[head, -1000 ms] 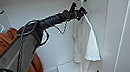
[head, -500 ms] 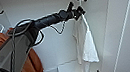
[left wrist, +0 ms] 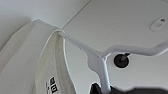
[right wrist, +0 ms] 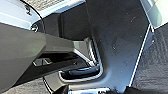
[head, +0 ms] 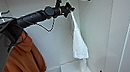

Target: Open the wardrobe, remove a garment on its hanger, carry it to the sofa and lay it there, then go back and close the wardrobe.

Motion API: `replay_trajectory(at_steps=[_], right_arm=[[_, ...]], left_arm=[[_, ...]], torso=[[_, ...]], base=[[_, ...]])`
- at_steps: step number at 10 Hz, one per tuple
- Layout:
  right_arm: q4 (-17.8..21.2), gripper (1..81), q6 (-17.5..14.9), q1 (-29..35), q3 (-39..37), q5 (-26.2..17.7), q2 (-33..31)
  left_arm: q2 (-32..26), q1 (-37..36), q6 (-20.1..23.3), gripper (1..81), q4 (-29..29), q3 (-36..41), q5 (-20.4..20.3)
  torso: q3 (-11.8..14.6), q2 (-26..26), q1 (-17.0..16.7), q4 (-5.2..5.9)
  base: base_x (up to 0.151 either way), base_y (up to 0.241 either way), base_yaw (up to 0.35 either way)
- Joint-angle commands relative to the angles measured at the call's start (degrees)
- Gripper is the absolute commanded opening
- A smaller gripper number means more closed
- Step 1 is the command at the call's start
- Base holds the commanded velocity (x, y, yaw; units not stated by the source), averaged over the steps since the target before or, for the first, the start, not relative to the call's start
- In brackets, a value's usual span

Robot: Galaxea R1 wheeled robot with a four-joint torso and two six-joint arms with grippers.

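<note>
White wardrobe [head: 97, 28] interior, doors open.
We clamp our left gripper [head: 70, 10] on the hanger [left wrist: 105, 56]; the garment [head: 79, 45] dangles beneath it.

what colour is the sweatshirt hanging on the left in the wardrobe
Orange; the sweatshirt shows best in the head view.

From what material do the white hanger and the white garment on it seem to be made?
The hanger looks like smooth moulded plastic: rounded, seamless arms with a soft sheen; painted metal is possible. The garment seems to be thin soft fabric, probably cotton knit: it droops in limp folds and carries a printed label inside the collar.
</note>
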Motion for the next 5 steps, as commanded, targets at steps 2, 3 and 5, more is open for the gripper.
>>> replay_trajectory(at_steps=[2,3,5], right_arm=[[-0.2,81.1,-0.4,2.0,0.6,-3.2,0.7],[-0.1,81.1,-0.4,2.1,0.6,-3.2,0.6],[-0.2,81.1,-0.4,2.1,0.7,-3.1,0.5]], left_arm=[[-2.1,-12.2,1.4,1.0,2.2,2.8,-2.1],[-1.6,-12.1,1.4,1.0,3.3,3.2,-1.0],[-0.3,-10.8,1.4,1.0,4.7,5.0,-0.1]], torso=[[0.0,0.0,0.0,1.66],[0.0,0.0,0.0,3.58],[0.0,0.0,0.0,5.37]], base=[[0.000,0.000,0.000],[0.000,0.000,0.000],[0.000,0.000,0.000]])
